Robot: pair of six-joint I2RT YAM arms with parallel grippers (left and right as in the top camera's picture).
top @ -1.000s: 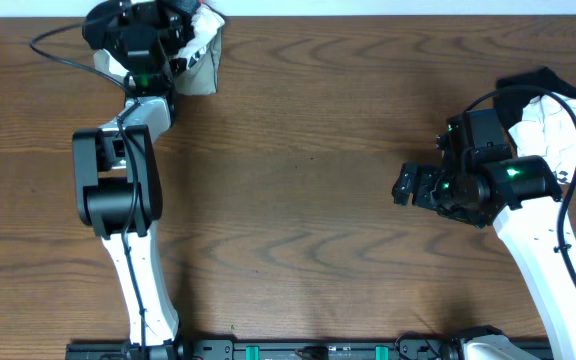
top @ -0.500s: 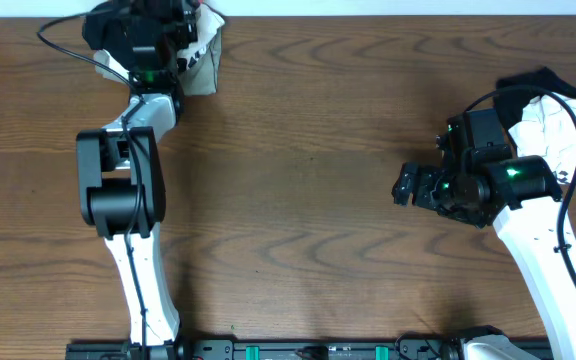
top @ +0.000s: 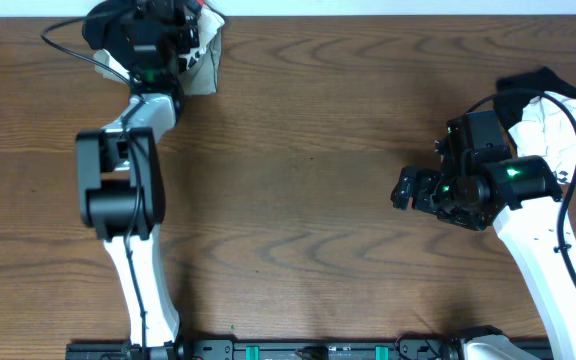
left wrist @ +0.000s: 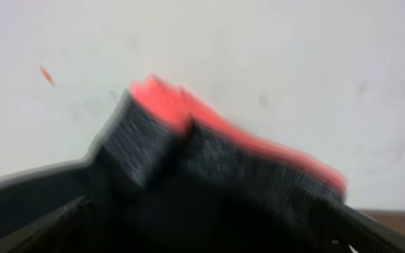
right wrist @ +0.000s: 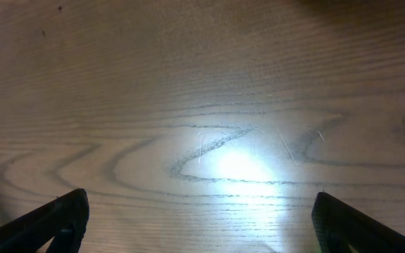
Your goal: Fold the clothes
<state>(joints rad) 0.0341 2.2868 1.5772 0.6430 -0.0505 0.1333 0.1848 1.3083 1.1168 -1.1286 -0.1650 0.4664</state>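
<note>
A heap of clothes (top: 204, 52) lies at the table's far left corner, and my left gripper (top: 160, 18) is pushed into it. In the left wrist view a black garment (left wrist: 188, 169) with a heathered grey band and a coral-red edge (left wrist: 167, 98) bulges up between the widely spread fingers (left wrist: 44, 226); the picture is blurred. The left gripper (left wrist: 202, 228) stands open around that fabric. My right gripper (top: 406, 188) hovers open over bare wood at the right, and nothing lies between its fingers (right wrist: 48, 221).
A second heap of white and black clothes (top: 556, 118) sits at the right edge behind the right arm. A white wall rises behind the far table edge. The brown wooden table (top: 308, 150) spans the middle between the arms.
The left gripper has edged slightly right at the far-left heap. The right arm has barely moved.
</note>
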